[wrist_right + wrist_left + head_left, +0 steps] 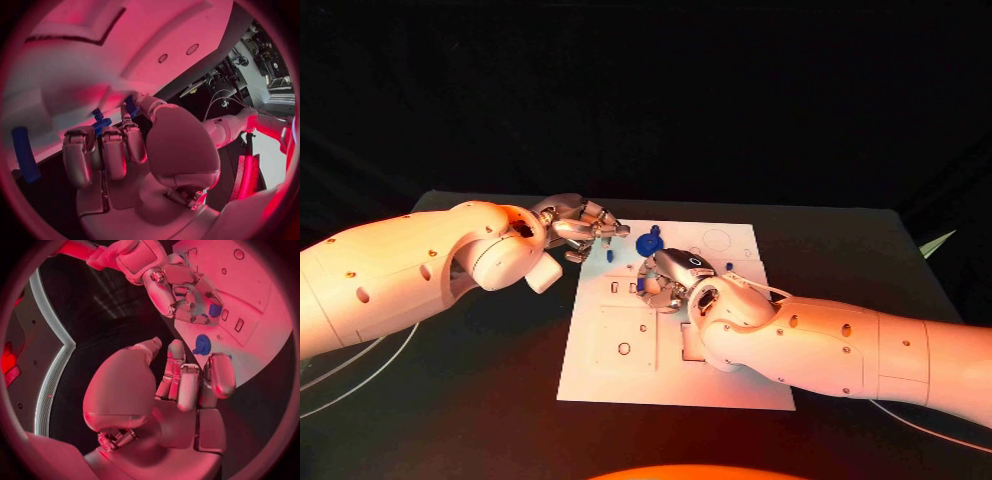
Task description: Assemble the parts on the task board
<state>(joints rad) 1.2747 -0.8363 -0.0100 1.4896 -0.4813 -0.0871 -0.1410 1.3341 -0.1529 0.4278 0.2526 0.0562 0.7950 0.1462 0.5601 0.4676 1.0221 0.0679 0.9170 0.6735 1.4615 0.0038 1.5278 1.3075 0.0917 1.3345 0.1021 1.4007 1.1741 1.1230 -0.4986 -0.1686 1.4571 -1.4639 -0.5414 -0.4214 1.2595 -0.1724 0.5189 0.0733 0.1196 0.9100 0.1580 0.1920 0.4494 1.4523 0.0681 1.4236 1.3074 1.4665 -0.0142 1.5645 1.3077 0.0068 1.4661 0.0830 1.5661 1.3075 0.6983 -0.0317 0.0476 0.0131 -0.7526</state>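
Observation:
The white task board (678, 372) lies in the middle of the black table. My right hand (672, 276) hovers low over the board's middle and pinches a small blue part (215, 310) at its fingertips; the right wrist view shows that blue part (100, 122) between the fingers. A round blue part (649, 243) stands on the board near its far-left corner, just past the right hand. My left hand (581, 228) hangs at that far-left corner, fingers curled with nothing in them, close to the round blue part (202, 344). A blue bar (25, 155) lies on the board (94, 60).
Rectangular and round recesses (626, 338) mark the board's near half and far right. The black table (877, 260) spreads around the board on all sides. Pale cables (358, 370) run over the table at the near left.

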